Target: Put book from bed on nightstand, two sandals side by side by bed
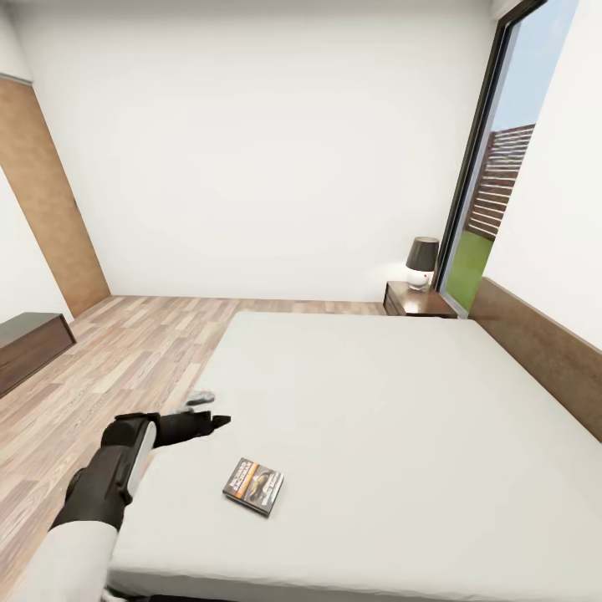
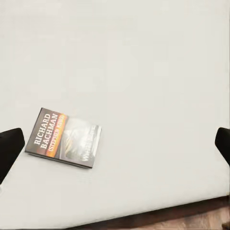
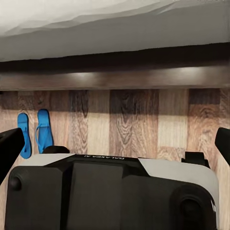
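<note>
On the bed (image 1: 401, 418), near its foot-end corner, the book (image 1: 253, 486) is lying flat w/ cover up, orange band and "Richard Bachman" lettering readable from the left wrist cam. Left gripper (image 1: 201, 414) hangs over the mattress edge just beside the book but not touching it; fingers (image 2: 10, 148) sit wide apart w/ nothing between them, book (image 2: 63, 137) off toward one side. Right gripper (image 3: 115, 143) is down low facing the bed frame (image 3: 115, 76), fingertips spread apart too, holding nothing. Below it is the robot's own base (image 3: 110, 191). The two sandals (image 3: 33, 133) are on the wood floor (image 3: 139, 124) by the frame, side by side & nearly parallel, barely apart. Across the room there's a nightstand (image 1: 418, 301) next to the headboard (image 1: 543, 351) w/ a lamp (image 1: 420, 262) on top, by the window (image 1: 502, 184). Low dresser (image 1: 29, 347) sits off by the left wall.
</note>
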Controlling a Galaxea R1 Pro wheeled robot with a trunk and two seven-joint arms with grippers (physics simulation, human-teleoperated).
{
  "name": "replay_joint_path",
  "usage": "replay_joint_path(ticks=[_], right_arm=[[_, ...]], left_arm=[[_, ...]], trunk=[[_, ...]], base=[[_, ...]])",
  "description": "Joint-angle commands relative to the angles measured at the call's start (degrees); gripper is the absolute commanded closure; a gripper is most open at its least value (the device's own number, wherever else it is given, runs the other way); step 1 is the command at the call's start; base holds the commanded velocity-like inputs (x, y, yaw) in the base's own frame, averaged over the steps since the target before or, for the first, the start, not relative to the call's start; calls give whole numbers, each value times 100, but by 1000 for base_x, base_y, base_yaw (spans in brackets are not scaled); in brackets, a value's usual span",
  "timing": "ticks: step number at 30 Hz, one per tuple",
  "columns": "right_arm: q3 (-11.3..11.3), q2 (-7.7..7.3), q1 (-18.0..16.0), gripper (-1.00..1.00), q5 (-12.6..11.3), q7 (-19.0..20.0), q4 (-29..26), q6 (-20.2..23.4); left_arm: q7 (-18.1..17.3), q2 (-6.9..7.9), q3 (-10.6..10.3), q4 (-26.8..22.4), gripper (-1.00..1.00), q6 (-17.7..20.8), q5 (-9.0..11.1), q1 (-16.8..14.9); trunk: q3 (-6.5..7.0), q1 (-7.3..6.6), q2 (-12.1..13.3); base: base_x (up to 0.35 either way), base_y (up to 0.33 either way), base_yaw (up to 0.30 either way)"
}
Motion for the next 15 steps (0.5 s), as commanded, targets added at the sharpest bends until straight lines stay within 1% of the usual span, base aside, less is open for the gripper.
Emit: replay_joint_path(ticks=[1,3,5,6,7,8,9,11,12,13,14,15], right_arm=[[-47,-11,-10,-100,52,2,24,-41],[-48,-21,-10,-100,49,3,24,-41],[-48,-25,-10,-100,48,4,24,-41],[-48,-26,-10,-100,48,6,24,-41],[-48,-27,-10,-100,47,5,24,-41],[-48,-27,-10,-100,47,5,26,-41],[-48,-28,-10,-100,47,5,25,-41],[-48,-41,-10,-100,47,9,25,-41],[-48,-45,-10,-100,47,10,25,-41],[-48,-58,-10,-100,47,12,24,-41],[-48,-61,-10,-100,47,12,24,-41],[-48,-68,-10,-100,47,13,24,-41]], left_arm=[[-29,-2,115,22,-100,65,-16,-96],[20,-1,547,319,-100,124,16,-313],[196,-4,875,556,-100,91,31,-440],[270,-7,941,591,-100,69,36,-462],[444,-12,1060,641,-100,10,55,-493],[644,-19,1159,675,-100,-57,102,-516],[855,-25,1235,701,-100,-124,195,-534],[1362,-36,1317,736,-100,-275,543,-621],[1497,-37,1329,745,-100,-322,641,-649],[1912,-43,1348,806,-100,-529,930,-719],[2046,-45,1351,838,-100,-627,1017,-734],[2522,-46,1357,1127,-100,-1308,1332,-775]], trunk=[[-15,4,-13],[-15,4,-13],[-15,4,-13],[-15,4,-13],[-15,4,-13],[-15,4,-13],[-15,4,-13],[-15,4,-13],[-15,4,-13],[-15,4,-13],[-15,4,-13],[-15,4,-13]], base=[[0,0,0],[0,0,0],[0,0,0],[0,0,0],[0,0,0],[0,0,0],[0,0,0],[0,0,0],[0,0,0],[0,0,0],[0,0,0],[0,0,0]])
